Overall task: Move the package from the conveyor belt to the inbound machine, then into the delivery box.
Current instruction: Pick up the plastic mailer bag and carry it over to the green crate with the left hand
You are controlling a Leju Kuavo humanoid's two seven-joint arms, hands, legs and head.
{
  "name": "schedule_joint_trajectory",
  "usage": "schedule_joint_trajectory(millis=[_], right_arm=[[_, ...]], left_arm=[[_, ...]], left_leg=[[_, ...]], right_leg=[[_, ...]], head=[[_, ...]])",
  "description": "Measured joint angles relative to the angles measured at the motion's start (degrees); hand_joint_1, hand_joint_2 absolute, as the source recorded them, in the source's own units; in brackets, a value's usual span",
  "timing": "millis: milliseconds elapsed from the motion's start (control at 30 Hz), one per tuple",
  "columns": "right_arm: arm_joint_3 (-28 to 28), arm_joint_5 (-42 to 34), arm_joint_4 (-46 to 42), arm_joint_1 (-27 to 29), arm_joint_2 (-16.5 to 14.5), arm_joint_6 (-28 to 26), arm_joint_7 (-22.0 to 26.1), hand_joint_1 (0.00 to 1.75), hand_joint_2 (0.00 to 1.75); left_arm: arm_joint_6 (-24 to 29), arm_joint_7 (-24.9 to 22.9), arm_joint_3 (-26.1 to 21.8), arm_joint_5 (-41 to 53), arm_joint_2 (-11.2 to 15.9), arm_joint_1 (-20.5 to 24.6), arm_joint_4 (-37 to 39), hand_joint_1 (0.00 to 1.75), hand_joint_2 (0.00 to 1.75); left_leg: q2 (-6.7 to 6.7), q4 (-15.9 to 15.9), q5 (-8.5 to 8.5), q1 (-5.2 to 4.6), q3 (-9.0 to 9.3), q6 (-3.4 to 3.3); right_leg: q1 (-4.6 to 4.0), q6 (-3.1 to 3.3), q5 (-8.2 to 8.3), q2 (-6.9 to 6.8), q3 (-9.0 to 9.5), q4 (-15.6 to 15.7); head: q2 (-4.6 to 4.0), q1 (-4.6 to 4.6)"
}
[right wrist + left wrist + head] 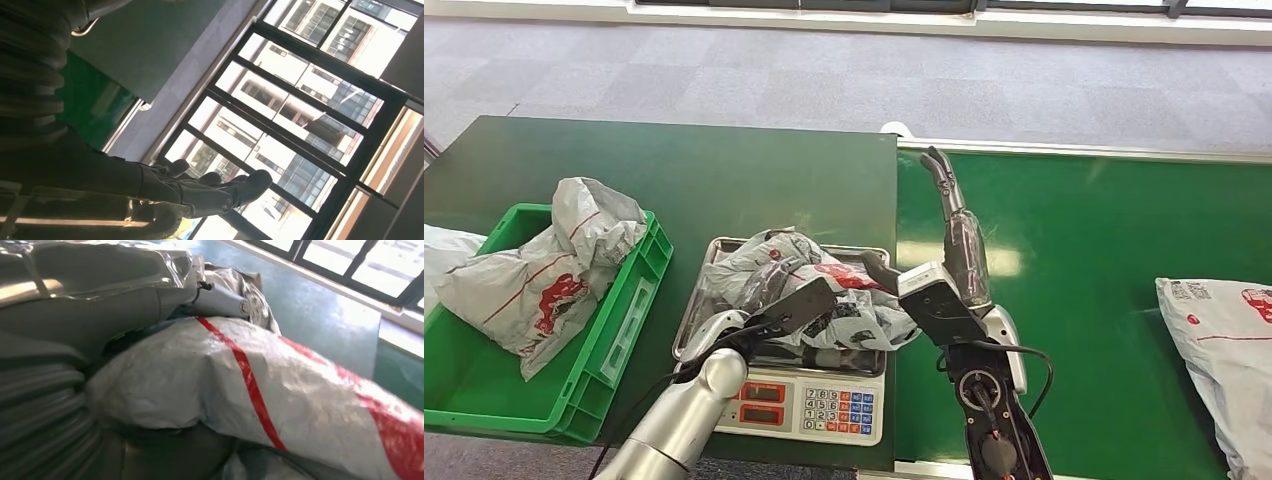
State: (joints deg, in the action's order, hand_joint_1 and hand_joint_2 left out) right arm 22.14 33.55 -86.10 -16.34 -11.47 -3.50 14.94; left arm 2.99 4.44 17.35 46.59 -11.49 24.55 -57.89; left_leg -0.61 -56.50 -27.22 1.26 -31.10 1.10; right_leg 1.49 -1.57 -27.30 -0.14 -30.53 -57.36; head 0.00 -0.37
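Observation:
A crumpled grey package with red print lies in the steel tray of the inbound machine, a scale with a keypad. My left hand reaches into the tray and grips the package. In the left wrist view the package is pressed against the left hand, with one finger lying over it. My right hand stands raised over the green conveyor belt, just right of the scale. Its fingers are stretched out and hold nothing.
A green delivery box stands left of the scale with a grey package in it. Another package lies on the belt at the right edge. A white bag shows at the far left. The scale sits on a dark green table.

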Motion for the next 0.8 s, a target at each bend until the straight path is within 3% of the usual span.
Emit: schedule_joint_trajectory(millis=[133,367,567,800], right_arm=[[-0.01,-0.45,-0.24,0.01,0.04,-0.66,-0.26,0.0,1.75],[-0.03,-0.86,-0.24,0.02,0.13,-1.45,-0.54,0.0,1.75],[-0.02,-1.26,-0.19,0.06,0.28,-2.47,-0.51,0.0,1.75],[-0.08,-1.43,0.07,1.5,1.04,-4.97,-0.22,0.0,1.75]], left_arm=[[0.86,5.77,-1.38,-10.77,0.09,-2.65,-3.88,1.75,1.75],[6.2,10.35,-3.01,-21.06,1.0,-6.96,-13.87,1.75,1.75],[15.1,19.38,-5.07,-28.91,1.64,-10.72,-24.33,1.75,1.75],[29.31,24.53,-7.18,-26.4,3.36,-16.97,-40.56,1.75,1.75]], left_leg=[[0.02,-0.01,0.02,0.0,-0.36,0.0],[0.04,-0.02,0.02,0.02,-1.1,0.01],[0.06,-0.02,0.02,0.02,-1.36,0.01],[0.08,-0.01,-0.01,0.02,-1.41,0.05]], right_leg=[[0.0,0.0,0.03,0.04,-0.4,-0.03],[-0.01,0.01,0.05,0.11,-1.18,-0.05],[-0.02,0.01,0.04,0.12,-1.42,-0.06],[-0.02,0.01,0.01,0.12,-1.49,-0.05]], head=[[0.0,0.0],[0.0,-0.01],[0.0,0.0],[0.0,-0.01]])
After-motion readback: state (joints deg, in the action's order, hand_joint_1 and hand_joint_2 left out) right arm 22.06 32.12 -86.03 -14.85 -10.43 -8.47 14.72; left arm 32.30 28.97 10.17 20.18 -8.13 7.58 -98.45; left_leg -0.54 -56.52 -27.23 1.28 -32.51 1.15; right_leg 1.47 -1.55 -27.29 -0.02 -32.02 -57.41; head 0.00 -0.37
